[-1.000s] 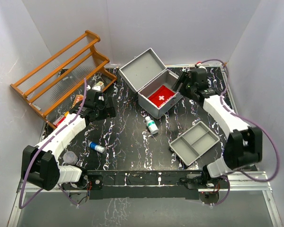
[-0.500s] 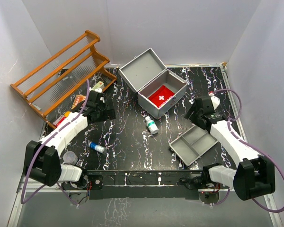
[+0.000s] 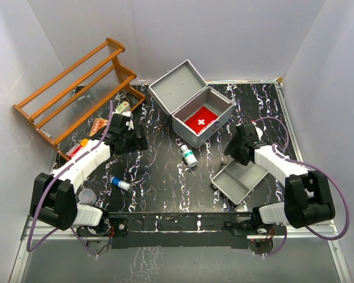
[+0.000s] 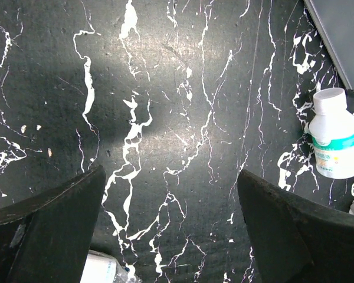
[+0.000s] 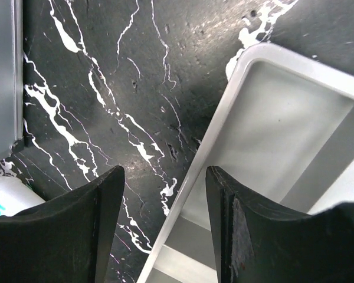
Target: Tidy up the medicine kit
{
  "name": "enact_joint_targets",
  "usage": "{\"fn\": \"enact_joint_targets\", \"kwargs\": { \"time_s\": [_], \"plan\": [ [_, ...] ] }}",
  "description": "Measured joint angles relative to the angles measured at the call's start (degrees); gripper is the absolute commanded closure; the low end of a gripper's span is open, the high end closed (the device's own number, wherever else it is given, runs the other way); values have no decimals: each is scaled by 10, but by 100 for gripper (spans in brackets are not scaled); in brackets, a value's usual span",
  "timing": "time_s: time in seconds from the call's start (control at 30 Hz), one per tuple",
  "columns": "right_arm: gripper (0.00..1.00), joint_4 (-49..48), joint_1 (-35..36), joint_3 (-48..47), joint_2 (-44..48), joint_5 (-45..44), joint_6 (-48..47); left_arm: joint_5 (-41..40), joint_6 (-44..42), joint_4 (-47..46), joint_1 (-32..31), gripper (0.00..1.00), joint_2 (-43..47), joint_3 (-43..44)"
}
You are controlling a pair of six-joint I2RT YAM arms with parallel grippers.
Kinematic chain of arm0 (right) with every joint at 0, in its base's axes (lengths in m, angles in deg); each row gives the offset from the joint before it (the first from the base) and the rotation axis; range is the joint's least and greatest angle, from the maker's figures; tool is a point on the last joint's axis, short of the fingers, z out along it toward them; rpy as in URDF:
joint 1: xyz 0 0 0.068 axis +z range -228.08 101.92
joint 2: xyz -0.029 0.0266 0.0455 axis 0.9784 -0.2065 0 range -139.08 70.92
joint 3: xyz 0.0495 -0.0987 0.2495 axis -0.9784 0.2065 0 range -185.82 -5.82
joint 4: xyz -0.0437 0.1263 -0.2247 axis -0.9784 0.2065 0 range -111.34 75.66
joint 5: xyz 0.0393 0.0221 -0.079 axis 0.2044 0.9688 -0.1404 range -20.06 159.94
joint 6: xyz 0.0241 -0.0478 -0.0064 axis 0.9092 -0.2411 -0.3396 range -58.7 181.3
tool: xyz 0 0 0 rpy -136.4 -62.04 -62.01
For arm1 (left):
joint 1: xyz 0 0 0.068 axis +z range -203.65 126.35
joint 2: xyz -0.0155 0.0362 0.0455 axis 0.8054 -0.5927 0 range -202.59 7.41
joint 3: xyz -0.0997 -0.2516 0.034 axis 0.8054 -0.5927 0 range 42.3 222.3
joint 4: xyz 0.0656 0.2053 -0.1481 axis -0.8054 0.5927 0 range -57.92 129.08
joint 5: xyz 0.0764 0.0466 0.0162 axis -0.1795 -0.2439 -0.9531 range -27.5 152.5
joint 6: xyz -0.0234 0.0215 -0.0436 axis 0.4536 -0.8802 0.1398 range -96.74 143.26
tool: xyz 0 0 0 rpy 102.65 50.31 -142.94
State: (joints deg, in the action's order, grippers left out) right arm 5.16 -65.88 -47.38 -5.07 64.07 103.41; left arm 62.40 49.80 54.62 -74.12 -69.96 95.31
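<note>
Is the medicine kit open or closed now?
Open. The medicine kit has its lid swung back, and a red pouch shows inside.

right gripper (image 5: 165, 180) swung over grey tray (image 5: 283, 130), jaws narrowing

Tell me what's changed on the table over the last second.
The right gripper swung back from beside the medicine kit and now straddles the grey tray at its rim, jaws apart, nothing gripped. The left gripper barely shifted and is open. Medicine kit, grey tray and white bottle stayed put.
</note>
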Motion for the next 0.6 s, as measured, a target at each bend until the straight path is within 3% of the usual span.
{"fn": "enact_joint_targets", "kwargs": {
  "time_s": [0.43, 0.6],
  "plan": [
    [60, -104, 9, 5, -64, 112, -52, 81, 17, -46, 0, 13, -6, -17],
    [56, -112, 19, 4, -76, 122, -70, 122, 63, -83, -4, 14, -40, -34]
  ]
}}
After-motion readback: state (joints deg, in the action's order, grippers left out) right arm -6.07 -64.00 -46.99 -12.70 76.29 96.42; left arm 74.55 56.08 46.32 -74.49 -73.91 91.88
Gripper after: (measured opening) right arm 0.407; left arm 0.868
